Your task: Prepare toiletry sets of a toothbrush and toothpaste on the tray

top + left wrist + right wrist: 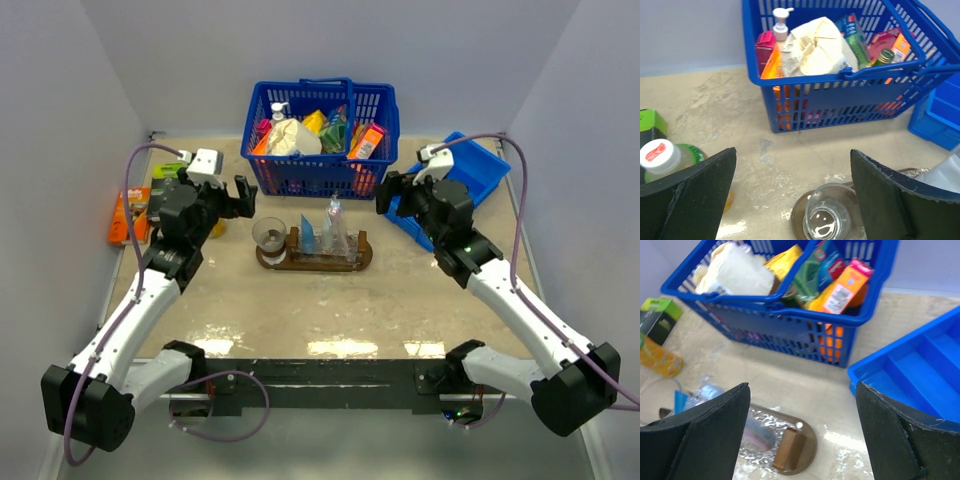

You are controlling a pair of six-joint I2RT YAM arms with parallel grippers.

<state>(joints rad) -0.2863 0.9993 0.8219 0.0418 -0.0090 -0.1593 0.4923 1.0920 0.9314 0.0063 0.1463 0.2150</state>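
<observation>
Both hands are empty right now, fingers spread wide. Left hand (236,200) hovers just off the left end of the tray (365,257), right hand (392,195) off the right end, near the bin (478,170). The tray sits in the middle of the counter (320,310), just in front of the basket (320,150). On it I see a blue tube (308,236) and a toothbrush (335,222) in clear wrap, standing upright side by side. There's also a glass cup (268,235) at the left end that looks empty on the left wrist cam.

My read: one set is up and the left cup wants filling. I can't spot a spare brush or paste anywhere, so I'm guessing they're buried in the basket.

How I'd do it: use the left hand, it's nearer. Come at the slim item from straight above, pinch across its narrow side near the middle, and lift clear of the basket rim before swinging over. Lower into the cup slowly, since the glass looks tippy and the standing toothbrush is near.
</observation>
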